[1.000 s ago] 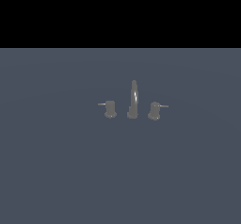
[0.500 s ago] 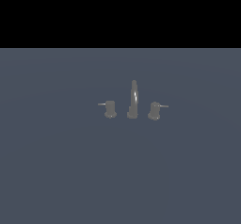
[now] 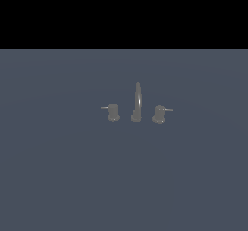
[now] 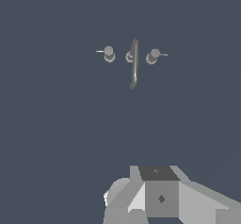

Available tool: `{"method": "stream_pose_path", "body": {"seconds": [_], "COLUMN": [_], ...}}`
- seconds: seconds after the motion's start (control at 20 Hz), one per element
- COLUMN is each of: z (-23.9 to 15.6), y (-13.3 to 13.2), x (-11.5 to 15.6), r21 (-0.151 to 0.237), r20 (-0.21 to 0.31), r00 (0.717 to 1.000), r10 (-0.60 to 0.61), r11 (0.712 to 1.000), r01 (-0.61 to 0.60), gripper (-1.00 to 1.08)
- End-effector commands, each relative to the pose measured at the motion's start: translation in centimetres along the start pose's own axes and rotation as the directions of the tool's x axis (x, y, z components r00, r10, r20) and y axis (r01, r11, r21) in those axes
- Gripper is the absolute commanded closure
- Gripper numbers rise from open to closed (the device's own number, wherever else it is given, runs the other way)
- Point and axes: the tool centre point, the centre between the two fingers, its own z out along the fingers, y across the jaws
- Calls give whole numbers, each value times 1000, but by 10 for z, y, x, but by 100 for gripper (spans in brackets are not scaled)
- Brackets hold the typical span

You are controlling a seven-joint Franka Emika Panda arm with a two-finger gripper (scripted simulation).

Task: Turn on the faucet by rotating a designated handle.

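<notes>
The faucet [image 3: 137,104] stands a little right of the middle of the exterior view on a flat slate-blue surface [image 3: 58,176], its thin arched spout rising between two stubby knobs. The handle [image 3: 159,114] sits just beside the spout on the exterior view's right, its pin pointing right; the twin knob [image 3: 113,112] mirrors it on the left. In the wrist view only the gripper's grey housing [image 4: 160,197] shows, well apart from the faucet [image 4: 134,63]; whether its fingers are spread I cannot tell.

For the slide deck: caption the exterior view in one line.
Grey faucet on a flat slate surface, spout between two knobs; target handle untouched, no arm visible.
</notes>
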Motion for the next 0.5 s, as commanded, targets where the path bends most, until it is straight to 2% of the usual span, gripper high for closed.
{"method": "stream_pose_path", "body": {"seconds": [0.0, 0.25, 0.45], "z": [4, 17, 33], "y": [1, 5, 11], "x": [12, 43, 74], "r21": [6, 19, 30], "r20": [2, 9, 17], "r00": [999, 990, 969], "r10": [37, 141, 246], "r11": [999, 990, 969], "r01": [-37, -141, -246], "gripper": [108, 108, 108]}}
